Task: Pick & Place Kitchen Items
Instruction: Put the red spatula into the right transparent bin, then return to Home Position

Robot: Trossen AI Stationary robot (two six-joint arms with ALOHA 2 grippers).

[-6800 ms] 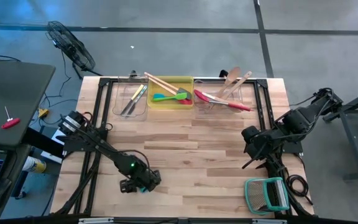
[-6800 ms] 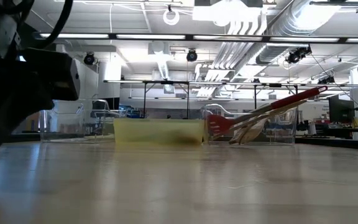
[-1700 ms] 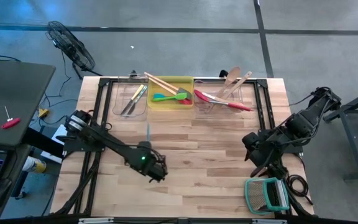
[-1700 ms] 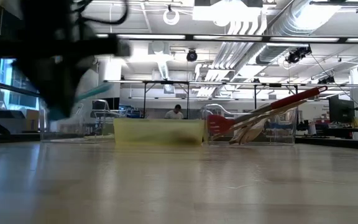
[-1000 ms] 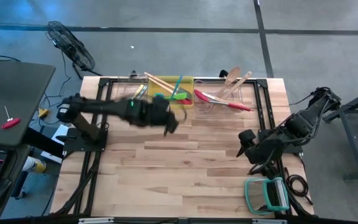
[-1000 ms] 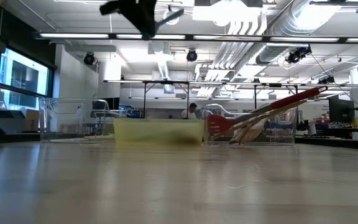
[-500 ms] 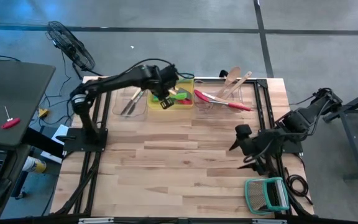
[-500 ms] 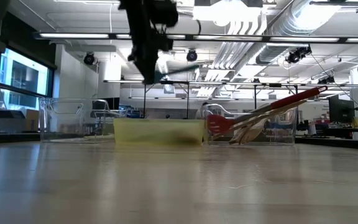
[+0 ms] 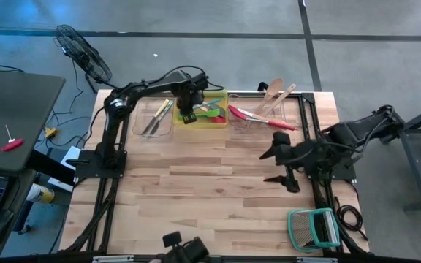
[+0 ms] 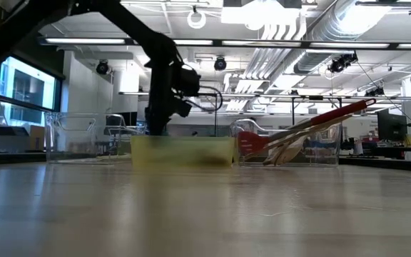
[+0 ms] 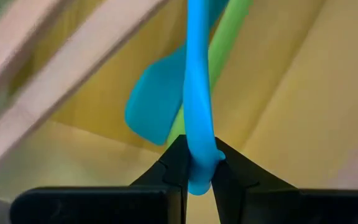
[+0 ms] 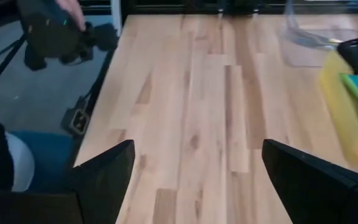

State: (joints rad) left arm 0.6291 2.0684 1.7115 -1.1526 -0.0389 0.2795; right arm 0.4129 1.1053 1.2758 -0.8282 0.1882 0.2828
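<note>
My left gripper (image 9: pixel 187 115) is at the far edge, down in the yellow bin (image 9: pixel 221 95), and is shut on a light blue spatula (image 11: pixel 197 87). In the low view the left gripper (image 10: pixel 159 125) stands just behind the yellow bin (image 10: pixel 184 151). A blue spatula, a green spatula (image 11: pixel 151 109) and pale wooden sticks (image 9: pixel 188 97) lie in that bin. My right gripper (image 9: pixel 272 166) is open and empty over the table's right half; it also shows in the right wrist view (image 12: pixel 210 180). My left gripper pinches the light blue spatula's handle near its end (image 11: pixel 199 158) between its two fingers. The fingers come from above, straight down into the bin, and the handle runs on away from them. Whether the spatula's far part touches the bin I cannot tell.
A clear bin (image 9: pixel 139 120) with metal cutlery (image 9: pixel 156 117) stands left of the yellow one. A clear bin (image 9: pixel 298 109) on its right holds a red spatula (image 9: pixel 258 117) and wooden spoons (image 9: pixel 276 91). A green-framed wire rack (image 9: pixel 313 228) sits near right. A dark device (image 9: pixel 181 252) shows at the near edge.
My left gripper has carried the blue spatula from over the middle of the table toward the far edge and has come down into the yellow bin. My right arm has reached out toward the table's left, over the right half.
</note>
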